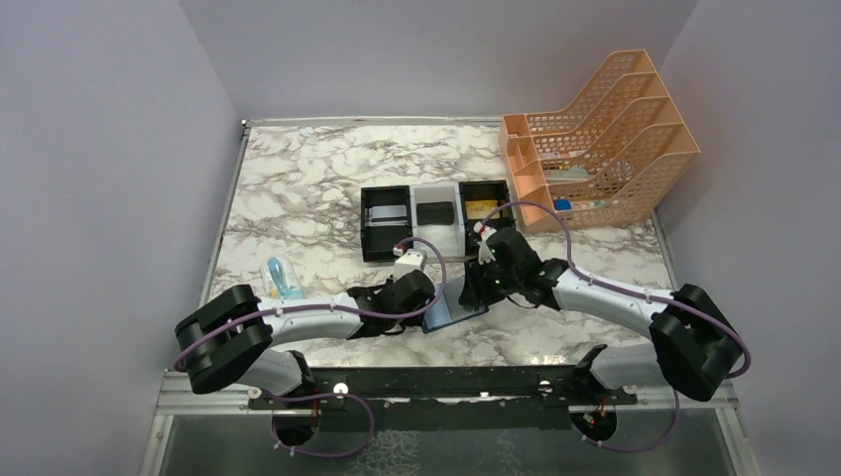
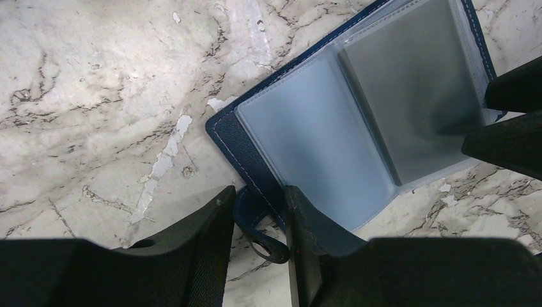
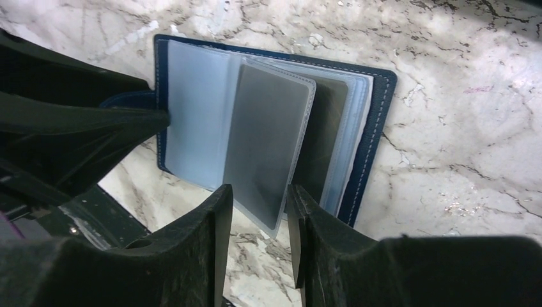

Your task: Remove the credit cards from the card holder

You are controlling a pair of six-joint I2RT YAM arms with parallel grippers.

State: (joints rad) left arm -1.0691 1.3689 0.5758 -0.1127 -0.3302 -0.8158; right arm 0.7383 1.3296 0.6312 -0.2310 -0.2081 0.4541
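Card holder (image 2: pixel 231 137) open, card (image 3: pixel 262 141) pocketed; left gripper (image 2: pixel 259 193) clamps tab (image 2: pixel 267 245), right gripper (image 3: pixel 259 190) unclear.

The navy-blue card holder (image 1: pixel 455 305) lies open and flat on the marble near the front edge, its stitched cover facing down and its small tab (image 2: pixel 255 225) sticking out at one side. Its clear pockets fan upward, and one lifted pocket holds a silver-grey card (image 3: pixel 263 144).

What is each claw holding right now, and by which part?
Left claw grips the card holder by its tab. Right claw straddles a pocket at its edge; a firm pinch cannot be told.
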